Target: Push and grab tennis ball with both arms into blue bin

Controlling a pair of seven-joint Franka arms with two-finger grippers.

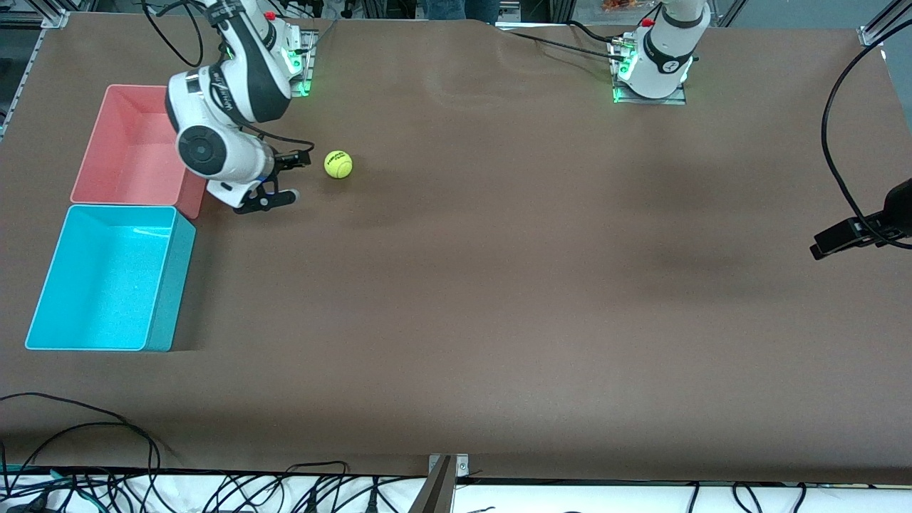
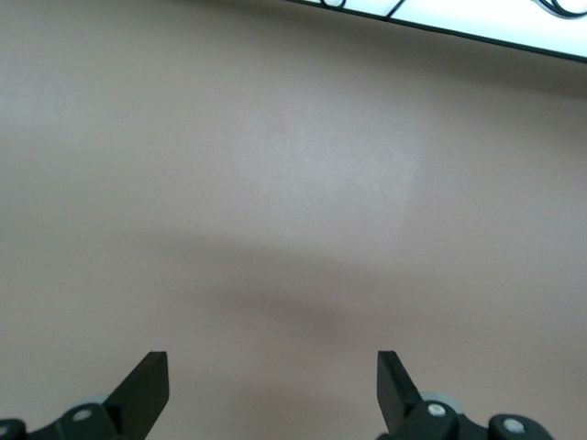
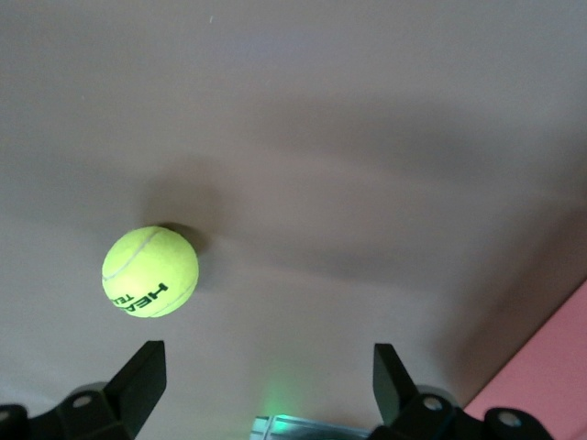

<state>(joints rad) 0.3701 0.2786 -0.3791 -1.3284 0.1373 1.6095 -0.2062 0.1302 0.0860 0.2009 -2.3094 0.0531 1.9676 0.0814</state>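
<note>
Beside the pink bin [image 1: 135,146], the right gripper [image 1: 285,179] stands spread and empty just short of the tennis ball [image 1: 338,164], which may roll away if nudged off-centre; the left gripper [image 2: 273,390], likewise spread, waits at the table's edge, well apart from the blue bin [image 1: 171,285].

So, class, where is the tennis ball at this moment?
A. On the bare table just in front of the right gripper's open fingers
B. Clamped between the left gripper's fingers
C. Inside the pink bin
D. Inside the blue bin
A: the tennis ball rests on the table, apart from the open right gripper; the blue bin and pink bin hold nothing, and the left gripper is open over bare table.
</note>
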